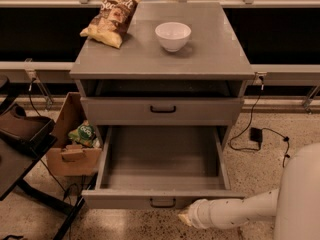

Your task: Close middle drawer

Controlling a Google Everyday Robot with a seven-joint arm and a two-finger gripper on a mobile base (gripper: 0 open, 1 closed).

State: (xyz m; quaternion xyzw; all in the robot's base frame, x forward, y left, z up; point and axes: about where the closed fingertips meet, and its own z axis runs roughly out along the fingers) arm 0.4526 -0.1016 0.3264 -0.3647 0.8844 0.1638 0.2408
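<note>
The middle drawer (162, 159) is pulled far out and is empty inside. Its flat grey front (115, 200) faces me, with a small black bar handle (162, 202) at centre. The like drawer above it (162, 111) is shut. The lowest drawer is hidden beneath the open one. My gripper (184, 217) is at the end of the white arm (235, 211), low on the floor side, just below the drawer front and a little right of its handle.
On the cabinet top (210, 59) lie a chip bag (112, 19) and a white bowl (173, 35). A cardboard box (70, 149) with a green bag stands to the left. A dark stand (20, 149) is at far left. A cable and adapter (256, 134) lie on the right floor.
</note>
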